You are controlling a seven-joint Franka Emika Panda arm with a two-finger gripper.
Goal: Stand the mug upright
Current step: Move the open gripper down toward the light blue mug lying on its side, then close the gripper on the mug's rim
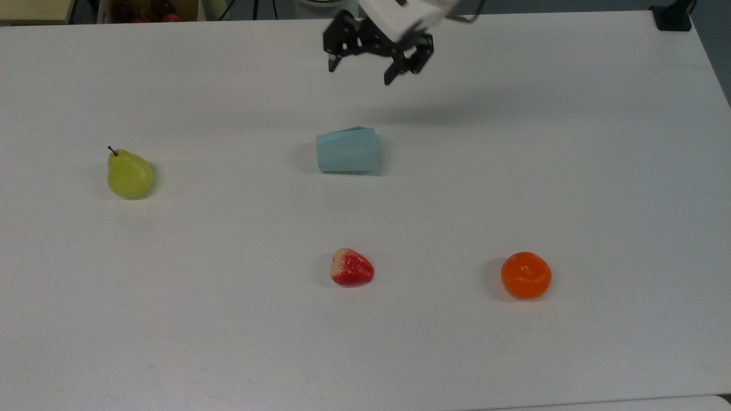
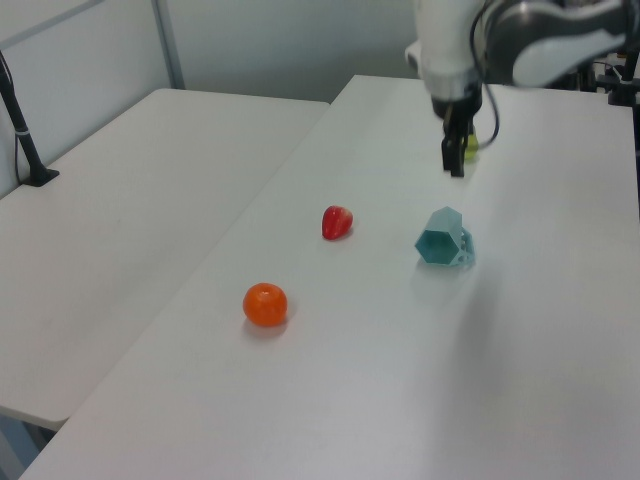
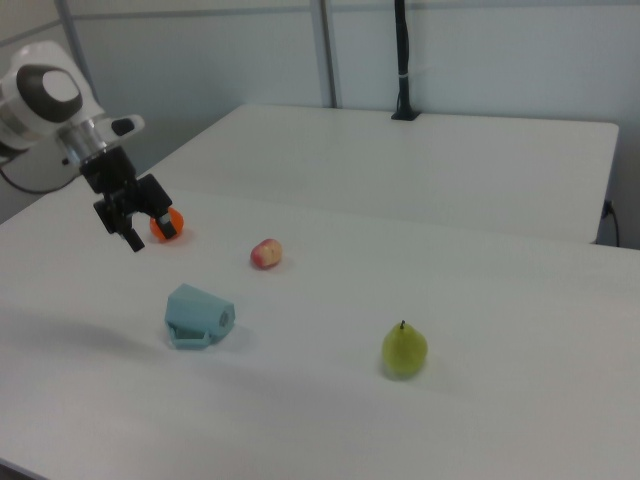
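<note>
The top view looks steeply down; the left and right views face each other across the table (image 1: 571, 142).

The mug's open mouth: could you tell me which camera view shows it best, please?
The left view: the mug lies on its side with its hexagonal opening turned toward that camera. The top view shows just its faceted side wall. The right view shows its closed base and its handle against the table.
</note>
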